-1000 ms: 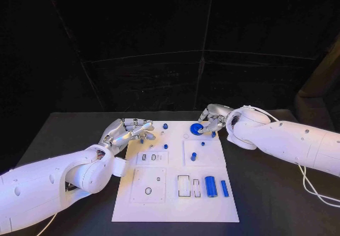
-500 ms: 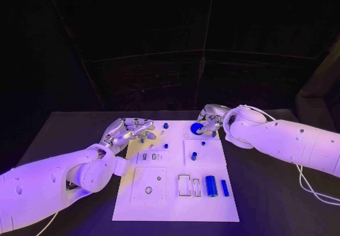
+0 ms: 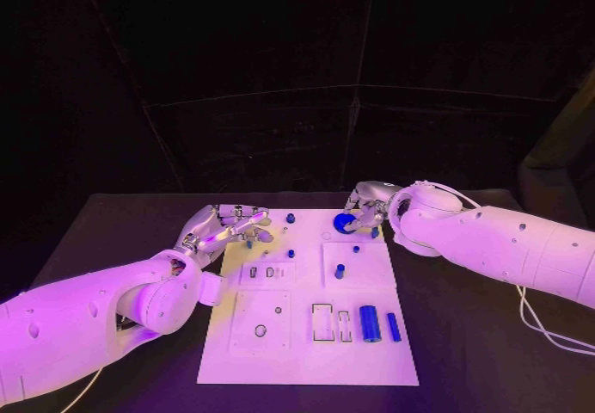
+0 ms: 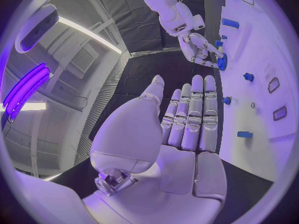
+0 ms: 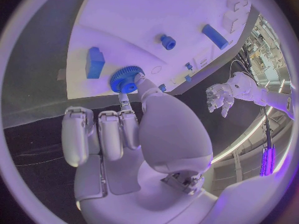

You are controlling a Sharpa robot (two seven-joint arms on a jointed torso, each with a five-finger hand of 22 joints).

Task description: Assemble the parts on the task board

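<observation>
The left hand [image 3: 233, 225] stays over the task board's [image 3: 310, 366] far-left corner, fingers close together and holding nothing, hardly shifted from a second ago. To its right, small blue pegs [image 3: 291, 219] stand untouched. Farther right, the right hand [image 3: 362, 209] still pinches the blue gear [image 3: 344, 224] at the far edge, drawn slightly farther back, so seating it looks unfinished.

One white task board [image 3: 310, 361] was counted, with one blue gear [image 3: 344, 224], two blue cylinders [image 3: 370, 324] and several small blue pegs [image 3: 339, 273].
</observation>
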